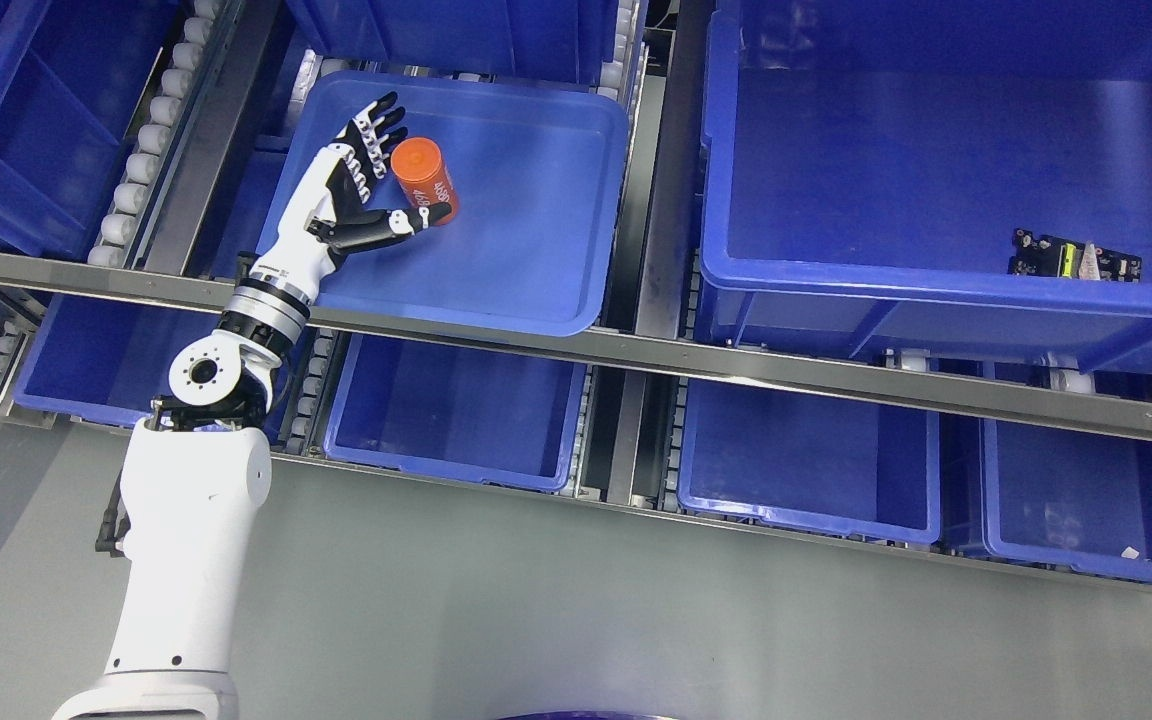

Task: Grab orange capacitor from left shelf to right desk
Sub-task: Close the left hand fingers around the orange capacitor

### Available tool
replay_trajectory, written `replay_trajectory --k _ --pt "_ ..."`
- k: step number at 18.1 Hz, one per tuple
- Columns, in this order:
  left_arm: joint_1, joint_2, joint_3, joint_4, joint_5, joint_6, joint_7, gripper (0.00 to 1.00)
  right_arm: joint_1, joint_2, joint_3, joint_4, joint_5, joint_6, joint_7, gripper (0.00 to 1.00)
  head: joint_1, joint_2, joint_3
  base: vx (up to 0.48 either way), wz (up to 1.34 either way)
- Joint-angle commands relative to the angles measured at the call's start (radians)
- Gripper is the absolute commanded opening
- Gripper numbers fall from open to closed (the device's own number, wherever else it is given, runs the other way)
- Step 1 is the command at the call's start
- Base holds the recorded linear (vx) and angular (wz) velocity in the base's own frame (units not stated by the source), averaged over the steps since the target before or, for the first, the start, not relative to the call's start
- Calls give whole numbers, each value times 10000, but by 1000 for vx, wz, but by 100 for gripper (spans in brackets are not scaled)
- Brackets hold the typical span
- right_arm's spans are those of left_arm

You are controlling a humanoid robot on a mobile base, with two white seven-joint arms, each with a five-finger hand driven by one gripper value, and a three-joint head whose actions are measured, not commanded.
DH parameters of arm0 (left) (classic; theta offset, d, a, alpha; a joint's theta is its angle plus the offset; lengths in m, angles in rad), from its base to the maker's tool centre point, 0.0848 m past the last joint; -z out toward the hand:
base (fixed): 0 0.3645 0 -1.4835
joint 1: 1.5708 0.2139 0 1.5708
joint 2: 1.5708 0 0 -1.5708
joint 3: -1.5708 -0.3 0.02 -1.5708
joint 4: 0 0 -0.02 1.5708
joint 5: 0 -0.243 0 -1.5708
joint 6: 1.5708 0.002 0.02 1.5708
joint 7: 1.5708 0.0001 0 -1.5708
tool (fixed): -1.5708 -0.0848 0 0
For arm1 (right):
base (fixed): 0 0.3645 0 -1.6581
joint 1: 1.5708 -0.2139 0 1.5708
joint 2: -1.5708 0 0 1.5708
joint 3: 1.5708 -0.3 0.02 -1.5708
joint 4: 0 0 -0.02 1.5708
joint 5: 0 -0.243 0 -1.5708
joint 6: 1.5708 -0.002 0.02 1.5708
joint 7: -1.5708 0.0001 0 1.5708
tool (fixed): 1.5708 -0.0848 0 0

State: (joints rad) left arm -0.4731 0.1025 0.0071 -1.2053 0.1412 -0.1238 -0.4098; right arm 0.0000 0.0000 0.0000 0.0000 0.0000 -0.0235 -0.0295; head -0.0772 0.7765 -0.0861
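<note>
Left hand (361, 185) reached up from the lower left into a shallow blue bin (536, 260) on the upper shelf level, forearm crossing the metal shelf rail (736, 362). Fingers (381, 125) spread and released, extended just left of the orange capacitor (424, 180); thumb stretched in front of the cylinder's lower end, touching or nearly touching it, contact too close to call. Nothing clasped. Orange capacitor standing upright on the bin floor, toward the bin's upper left, with its round end face turned up, white print along its side. To the right, across a roller track, a larger deep blue bin (936, 290) holding a small black circuit board (1074, 257) near its front wall. Below the rail, a row of further blue bins (456, 410). Right hand out of view.
</note>
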Motion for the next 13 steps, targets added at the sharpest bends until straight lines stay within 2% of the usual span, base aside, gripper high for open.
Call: replay_trajectory --k 1,6,10,13 --pt "-116 -334 -592 533 -16 -81 -121 100 199 -175 -123 -175 31 5 4 100 0 0 0 0 0" --pt "-285 -273 -577 594 -46 -81 -105 97 199 -175 -123 -175 31 -10 4 100 0 0 0 0 0" --pt "-362 -181 -439 870 -31 -96 -90 84 199 -175 -123 -175 31 5 4 100 0 0 0 0 0" --pt "-347 -166 -179 901 -31 -111 -90 68 199 -175 -123 -175 31 5 4 100 0 0 0 0 0"
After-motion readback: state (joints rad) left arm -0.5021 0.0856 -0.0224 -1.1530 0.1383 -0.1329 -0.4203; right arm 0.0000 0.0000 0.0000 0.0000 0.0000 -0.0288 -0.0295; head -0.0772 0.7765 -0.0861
